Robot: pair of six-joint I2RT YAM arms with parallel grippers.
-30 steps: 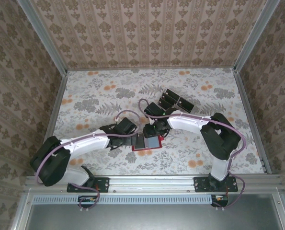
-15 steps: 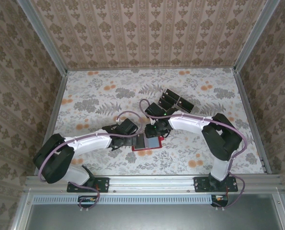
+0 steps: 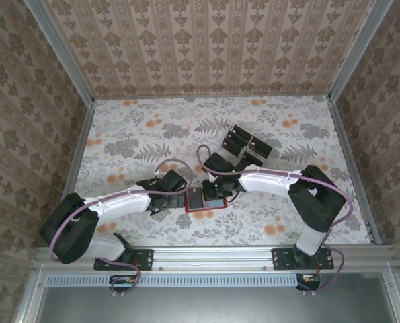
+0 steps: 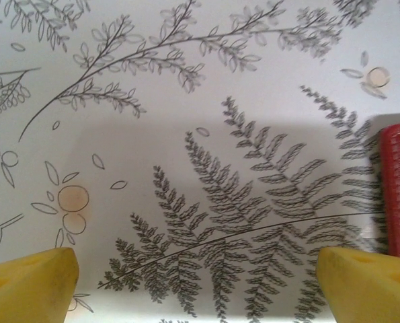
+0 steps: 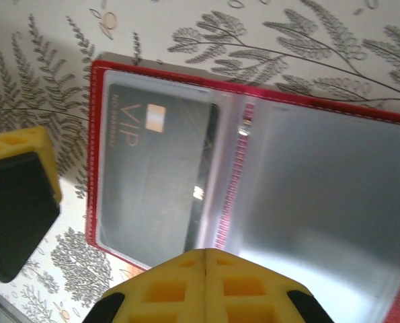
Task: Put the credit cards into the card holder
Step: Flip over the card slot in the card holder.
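Because the small red folding card holder [image 5: 321,188] lies opened flat on the floral-printed table cover [image 3: 132,134], its grey inside and clear plastic sleeves face upward, which is the attitude needed for loading. It sits at the lower centre of the overhead view, between the two wrists. One thin black credit card [image 5: 152,175] marked VIP is lodged in the left-hand sleeve of the right wrist view, slightly skewed, its right edge near the stitched centre fold. Whether it is fully seated cannot be told. The right gripper [image 5: 206,259] hangs over the holder's bottom edge in that view, its yellow pads pressed together with nothing visible between them. Closed pads would make a narrow pusher, so this is probably for nudging the card home. The left gripper [image 4: 198,286] hovers low over bare cover just left of the holder, jaws spread wide and empty, the holder's red edge showing at the right margin of the left wrist view. It is probably placed there to brace the holder against sliding. The other black credit cards [image 3: 243,145], each with a pale edge strip, cluster above and right of the holder in the overhead view, apart from it. The right forearm [image 3: 267,180] runs just below that cluster, so reaching a fresh card would likely call for a lift and a swing upward.
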